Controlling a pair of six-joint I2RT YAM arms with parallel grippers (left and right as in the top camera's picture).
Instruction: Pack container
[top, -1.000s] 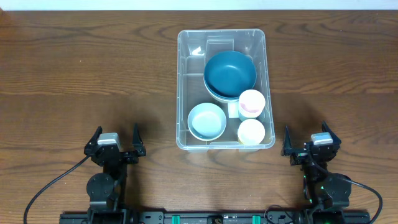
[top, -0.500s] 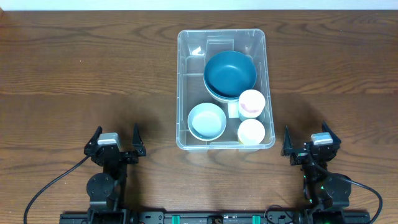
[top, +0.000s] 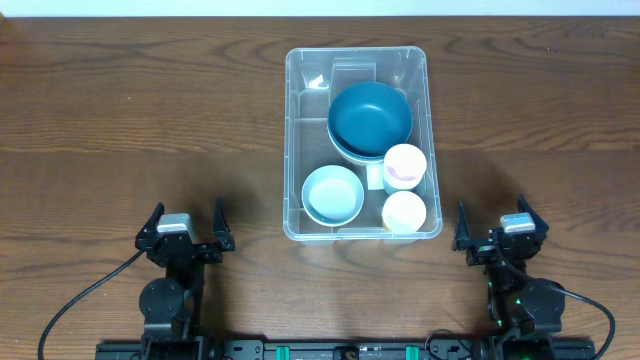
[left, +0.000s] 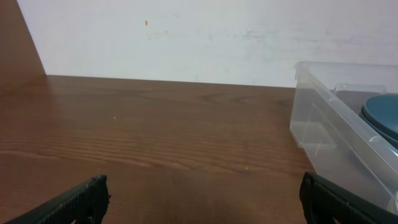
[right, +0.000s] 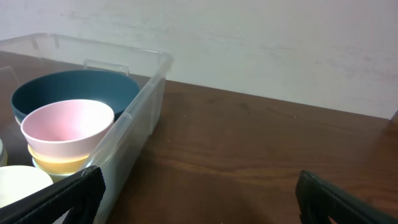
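Note:
The clear plastic container (top: 296, 140) stands at the table's middle. Inside it lie a dark teal bowl (top: 370, 118), a light blue bowl (top: 333, 193), a pink cup (top: 405, 164) and a pale yellow cup (top: 404, 211). My left gripper (top: 186, 226) is open and empty near the front edge, left of the container. My right gripper (top: 497, 226) is open and empty, right of it. The left wrist view shows the bare table between open fingers and the container's wall (left: 336, 134) at the right. The right wrist view shows the container's wall (right: 134, 127), teal bowl (right: 74, 87), pink cup (right: 67, 123) and open fingers (right: 199, 196).
The wooden table (top: 130, 110) stretches left and right of the container. A white wall (left: 186, 37) stands behind the table's far edge. Black cables (top: 70, 305) run from the arm bases at the front.

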